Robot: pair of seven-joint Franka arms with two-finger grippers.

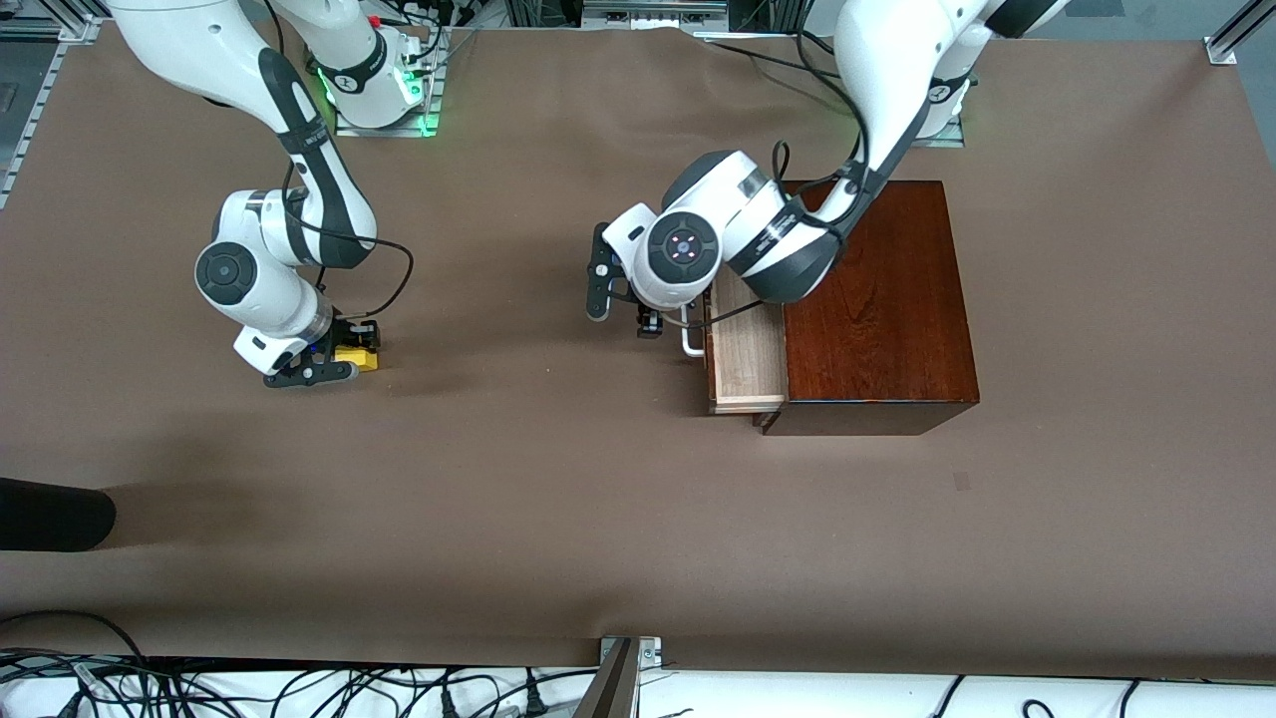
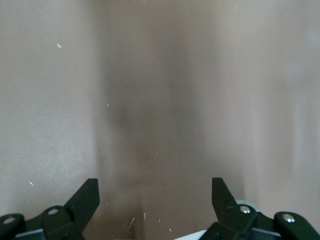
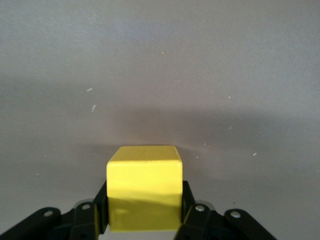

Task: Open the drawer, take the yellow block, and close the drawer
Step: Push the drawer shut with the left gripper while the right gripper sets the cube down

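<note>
The yellow block (image 1: 359,357) is a small bright cube held between the fingers of my right gripper (image 1: 342,356), low at the brown table toward the right arm's end. In the right wrist view the block (image 3: 144,185) fills the gap of the right gripper (image 3: 144,201), whose fingers press its two sides. The drawer (image 1: 746,351) stands partly pulled out of the dark-wood box (image 1: 877,309), with its pale wood tray showing and its white handle (image 1: 690,344) partly hidden by the left arm. My left gripper (image 1: 623,299) is open and empty just off the handle. The left wrist view shows the left gripper (image 2: 155,200) over bare table.
A black rounded object (image 1: 50,514) juts in at the table's edge near the front camera, toward the right arm's end. Cables lie along the table's near edge. The brown table (image 1: 558,479) lies between the two grippers.
</note>
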